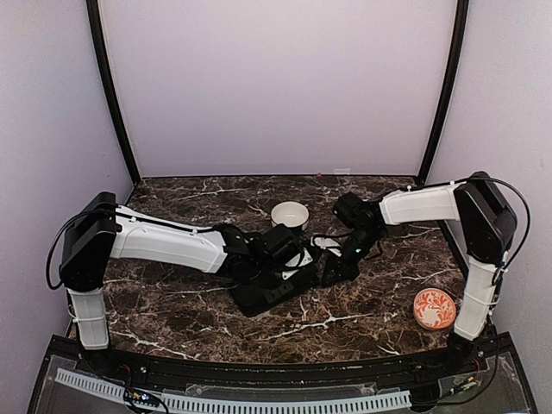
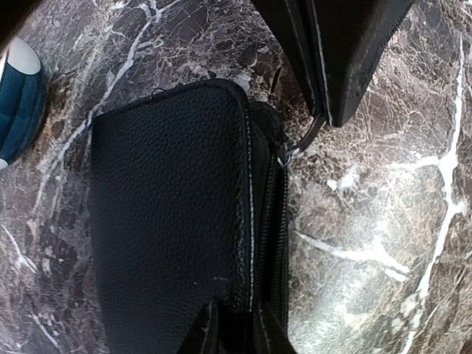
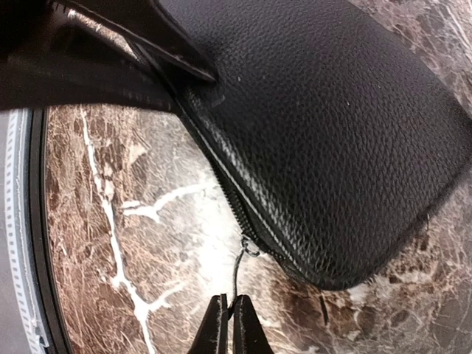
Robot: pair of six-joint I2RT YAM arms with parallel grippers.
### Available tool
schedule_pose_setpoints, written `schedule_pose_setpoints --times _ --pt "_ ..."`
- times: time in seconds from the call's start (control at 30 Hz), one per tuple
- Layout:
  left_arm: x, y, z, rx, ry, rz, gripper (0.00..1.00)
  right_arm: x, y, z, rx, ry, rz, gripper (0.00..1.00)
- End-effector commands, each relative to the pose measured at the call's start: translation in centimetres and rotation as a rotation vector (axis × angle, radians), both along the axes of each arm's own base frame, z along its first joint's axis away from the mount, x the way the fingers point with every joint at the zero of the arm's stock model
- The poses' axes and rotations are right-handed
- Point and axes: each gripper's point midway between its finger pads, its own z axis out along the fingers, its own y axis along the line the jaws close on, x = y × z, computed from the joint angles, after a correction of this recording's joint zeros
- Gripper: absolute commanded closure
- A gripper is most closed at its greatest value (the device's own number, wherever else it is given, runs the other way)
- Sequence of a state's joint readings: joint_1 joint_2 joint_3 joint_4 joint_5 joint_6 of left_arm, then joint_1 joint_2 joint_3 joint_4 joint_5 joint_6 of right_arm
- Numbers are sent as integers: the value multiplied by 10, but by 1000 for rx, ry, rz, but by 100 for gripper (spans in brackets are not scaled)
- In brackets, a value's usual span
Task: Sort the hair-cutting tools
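At my right hand (image 3: 227,328), the tips were shut on the thin zipper pull (image 3: 248,245); my left hand (image 2: 237,335) was opening over the black case (image 2: 169,221) at its edge. That case lay zipped on the surface (image 2: 369,221), so I judged sorting unstarted: no hair-cutting tools showed, presumably inside. The white bowl (image 1: 290,213) looked empty.

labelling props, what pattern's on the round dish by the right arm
dish: orange with white swirls, top view
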State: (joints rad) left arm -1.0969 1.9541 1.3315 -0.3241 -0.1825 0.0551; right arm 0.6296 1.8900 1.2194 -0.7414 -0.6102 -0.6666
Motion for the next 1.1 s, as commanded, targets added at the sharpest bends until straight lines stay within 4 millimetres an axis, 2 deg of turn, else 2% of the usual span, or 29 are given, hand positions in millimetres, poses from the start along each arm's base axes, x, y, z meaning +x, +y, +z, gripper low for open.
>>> schedule_pose_setpoints --times 0.0,0.2,0.23,0.3,0.37,0.43,0.53,0.7,0.87,0.93,1.07 --pt "6 -5 -23 -56 95 56 81 -31 15 14 50 159 13 100" --pt "-9 9 44 -182 57 17 59 -5 2 18 30 121 -55 100" --pt "-10 15 54 -198 36 26 52 -1 -2 18 26 111 -68 100" --pt "-4 35 60 -195 -25 80 37 7 -8 19 22 96 -92 100" --pt "6 57 52 -164 -51 148 29 13 -11 18 15 85 -103 100" --pt "15 77 34 -136 6 218 26 18 -11 17 8 77 -111 100" --pt "22 90 13 -138 127 278 24 29 -11 17 -2 63 -132 100" --pt "22 85 2 -230 227 286 21 63 -16 16 -34 38 -204 100" --pt "17 83 -8 -242 284 296 20 96 -11 18 -50 -14 -265 100" --pt "12 80 -8 -265 307 279 20 103 -11 14 -67 -25 -278 100" --pt "-1 70 -13 -295 387 233 20 105 -10 10 -72 -18 -282 100"
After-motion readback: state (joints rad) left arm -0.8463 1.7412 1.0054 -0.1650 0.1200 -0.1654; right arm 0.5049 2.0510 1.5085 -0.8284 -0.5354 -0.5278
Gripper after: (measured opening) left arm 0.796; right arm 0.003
